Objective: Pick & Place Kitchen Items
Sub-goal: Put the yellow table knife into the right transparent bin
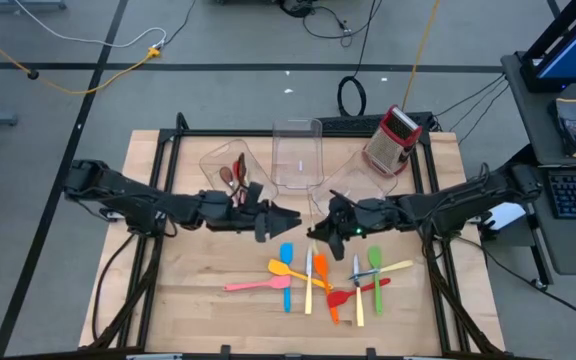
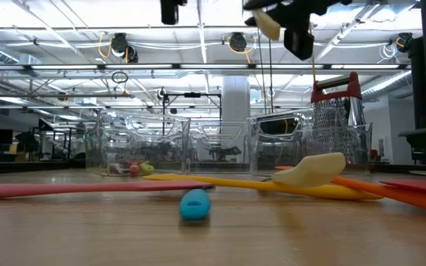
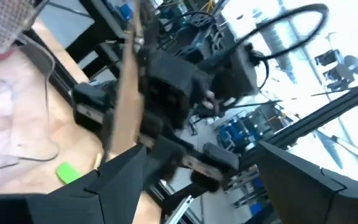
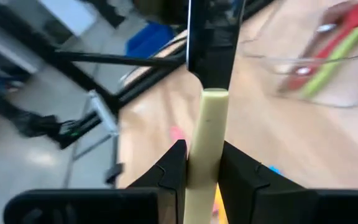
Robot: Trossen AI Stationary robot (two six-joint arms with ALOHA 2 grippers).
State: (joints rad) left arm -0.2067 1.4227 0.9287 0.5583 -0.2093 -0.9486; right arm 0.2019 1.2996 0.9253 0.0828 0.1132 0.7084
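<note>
Right gripper clamps cream-handled cutlery mid-table, above the utensils. Left gripper faces it just beside, fingers wide, empty.

No legible text, label, brand, number or sign in any view. Nothing readable on the table, the utensils, the clear bins or the grater. Background room fixtures in the low view carry no readable lettering.
</note>
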